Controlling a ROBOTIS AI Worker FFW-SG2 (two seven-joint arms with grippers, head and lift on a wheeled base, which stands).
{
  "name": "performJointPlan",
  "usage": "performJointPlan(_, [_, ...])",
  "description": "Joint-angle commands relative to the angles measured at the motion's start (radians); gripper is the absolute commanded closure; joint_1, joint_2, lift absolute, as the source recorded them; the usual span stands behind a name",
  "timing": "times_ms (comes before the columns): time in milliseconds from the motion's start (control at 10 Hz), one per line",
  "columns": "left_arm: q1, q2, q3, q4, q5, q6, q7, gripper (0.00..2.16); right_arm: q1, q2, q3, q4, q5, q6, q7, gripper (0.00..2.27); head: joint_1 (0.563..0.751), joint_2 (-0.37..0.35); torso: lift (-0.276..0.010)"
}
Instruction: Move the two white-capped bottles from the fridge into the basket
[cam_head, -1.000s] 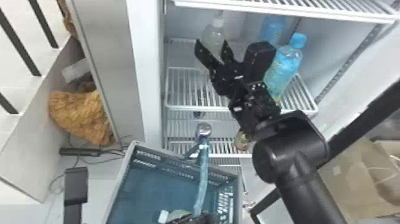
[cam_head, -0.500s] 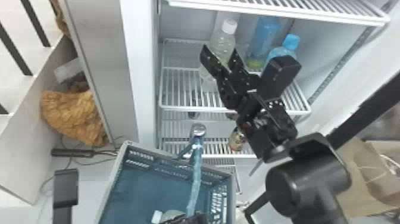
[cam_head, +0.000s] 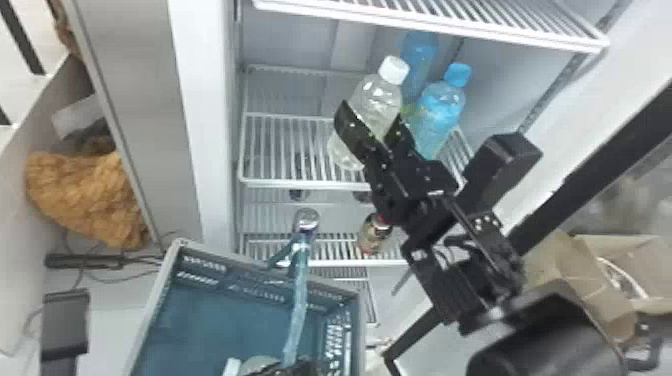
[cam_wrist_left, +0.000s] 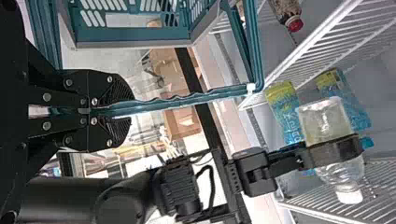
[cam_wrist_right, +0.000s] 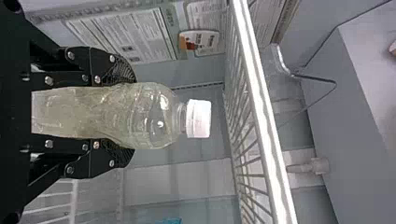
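1. The basket (cam_head: 210, 320) seems to hold the first white-capped bottle (cam_head: 256, 365), so I judge half the job done.
2. My left gripper (cam_wrist_left: 128, 112) is clamped on the basket handle (cam_wrist_left: 187, 99).
3. My right gripper (cam_head: 372, 111) is closed around the second bottle (cam_head: 377, 97), inside the fridge, apparently lifted off the shelf (cam_head: 300, 184). Left to do: bring it out, lower it into the basket and let go.

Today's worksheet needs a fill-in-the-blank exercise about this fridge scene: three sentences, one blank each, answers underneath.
The ____ gripper grips the handle of the basket.
The bottle at the right gripper has a ____ cap.
The small bottle on a lower shelf has a ____ cap.

Missing words: left; white; red.
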Motion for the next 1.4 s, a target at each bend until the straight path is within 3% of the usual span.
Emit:
performJointPlan(0, [-0.005,0.003,-0.006,0.0,-0.001,0.0,0.0,1.19,0.068,0.004,-0.022,-0.065,-0.007,0.033,0.012,0.89,0.695,-0.251,0.0])
performJointPlan(300, [-0.005,0.003,-0.006,0.0,0.001,-0.002,0.0,1.19,0.193,0.007,-0.042,-0.213,0.001,0.097,0.025,0.89,0.695,-0.273,0.0])
performJointPlan(700, [-0.005,0.005,-0.002,0.0,-0.001,-0.002,-0.002,1.19,0.308,0.006,-0.106,-0.348,0.059,0.359,0.104,0.89,0.695,-0.282,0.0])
performJointPlan(900, [-0.002,0.006,-0.002,0.0,-0.001,-0.002,-0.002,1.19,0.33,0.006,-0.147,-0.384,0.073,0.553,0.193,0.88,0.695,-0.305,0.0])
performJointPlan(1100, [-0.005,0.005,-0.002,0.0,-0.001,0.0,-0.002,1.19,0.291,0.001,-0.179,-0.362,0.124,0.764,0.333,0.89,0.695,-0.32,0.0])
performJointPlan(1300, [-0.007,0.006,-0.002,0.0,-0.003,0.002,-0.002,1.19,0.291,-0.011,-0.161,-0.375,0.118,0.816,0.335,0.89,0.695,-0.35,0.0])
